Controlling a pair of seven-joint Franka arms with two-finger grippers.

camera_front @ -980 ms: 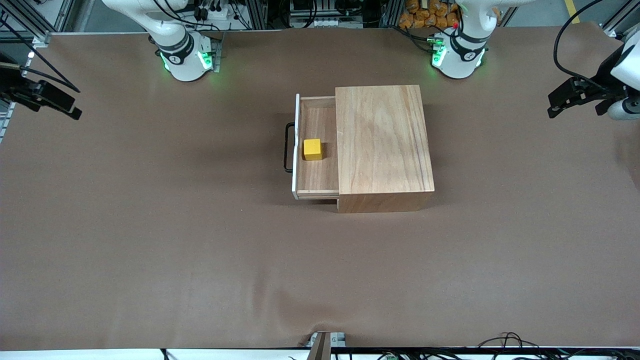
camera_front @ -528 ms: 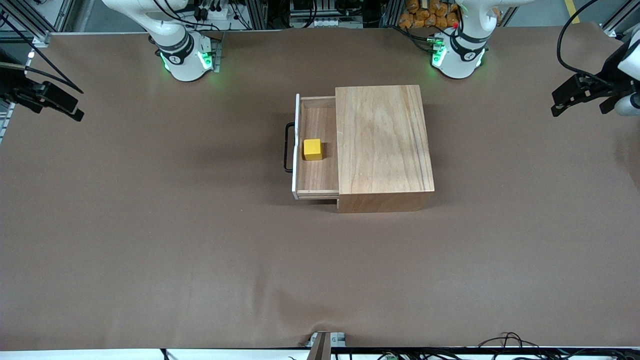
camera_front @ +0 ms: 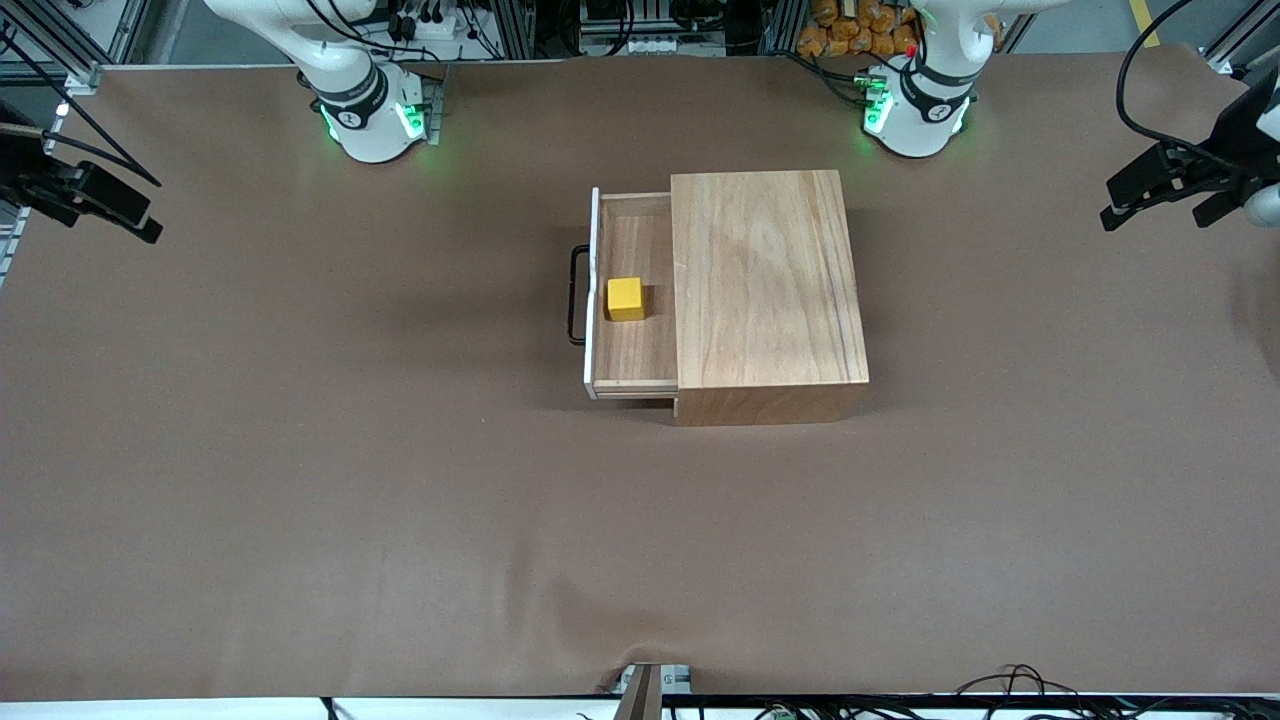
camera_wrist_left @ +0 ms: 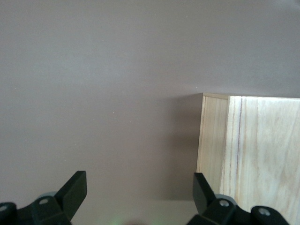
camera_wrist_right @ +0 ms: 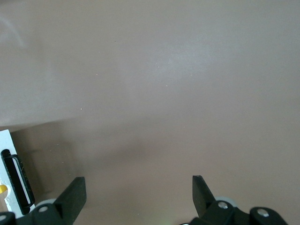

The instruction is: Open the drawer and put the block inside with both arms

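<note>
Centrally on the brown worktop stands a boxy wooden cabinet. Its drawer is pulled out toward the right arm's end of the worktop, showing a shallow light-wood tray with a white front panel and a thin black handle. A small yellow block sits inside the drawer, on the tray floor, close to the front panel and clear of the cabinet's body.

Both arms are drawn well away from the cabinet. The right tool hangs over the right arm's end of the worktop, and the right wrist view shows its two black fingers spread wide apart with nothing between them, only bare worktop and a sliver of the drawer's white front and handle at one edge. The left tool hangs over the left arm's end of the worktop; in the left wrist view its fingers are likewise released and empty, with a corner of the cabinet showing beside one of them.
</note>
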